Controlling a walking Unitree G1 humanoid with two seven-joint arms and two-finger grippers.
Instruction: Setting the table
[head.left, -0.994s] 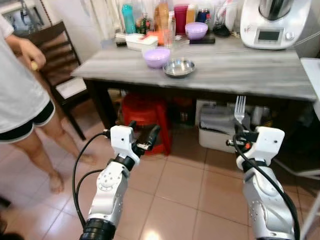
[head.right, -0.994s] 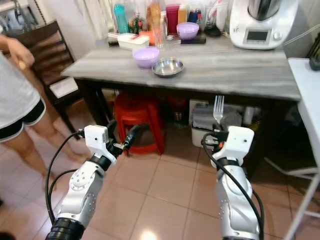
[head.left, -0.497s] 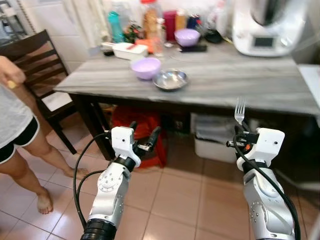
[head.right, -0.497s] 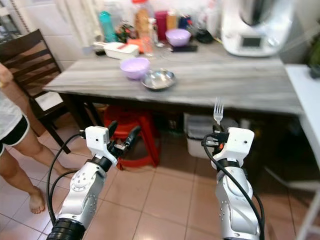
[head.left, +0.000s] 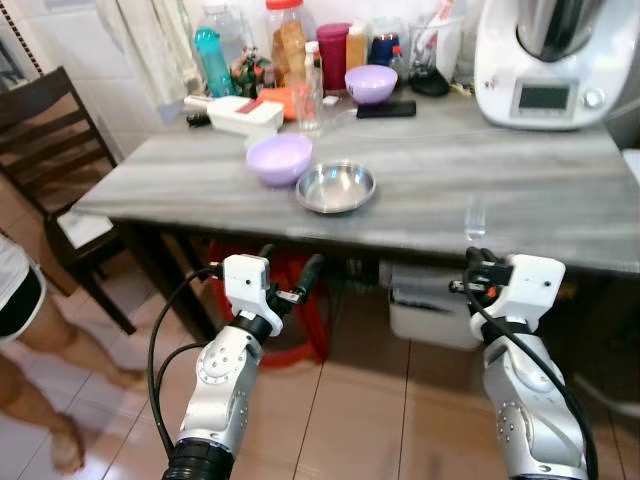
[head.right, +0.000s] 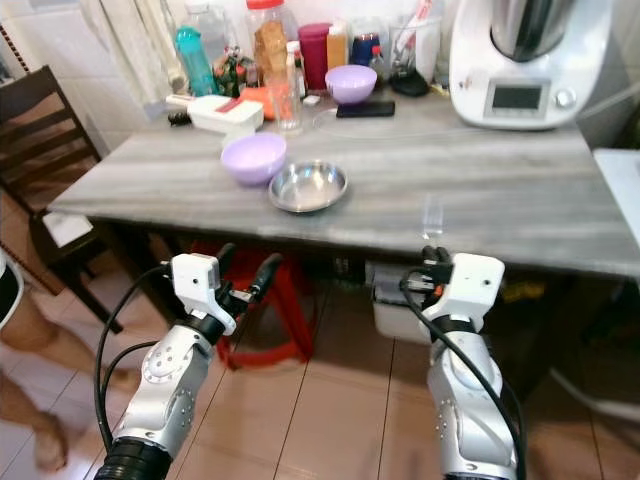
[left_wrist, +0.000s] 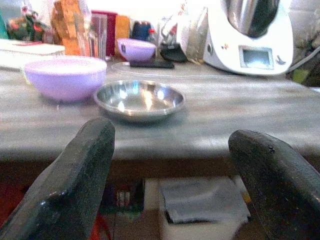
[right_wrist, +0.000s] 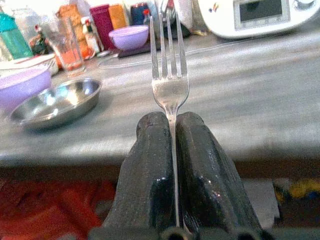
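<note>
A fork (right_wrist: 169, 85) is held about level, pointing forward, in the closed right claw (right_wrist: 172, 150) before the worktop (head.left: 500, 190). The left claw (left_wrist: 170, 170) is spread wide, facing a steel dish (left_wrist: 139, 98).

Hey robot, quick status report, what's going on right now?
Right gripper shut on fork, tines forward, short of table. Left gripper open. Steel dish ahead.

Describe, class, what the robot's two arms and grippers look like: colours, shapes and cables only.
Both arms are silver-grey, rounded segments. Each ends in a boxy white wrist block carrying a gripper of two long black fingers: the left gripper and the right gripper. Black cables loop from each wrist block down along the arm. The finger surfaces look matte and slightly textured.
</note>
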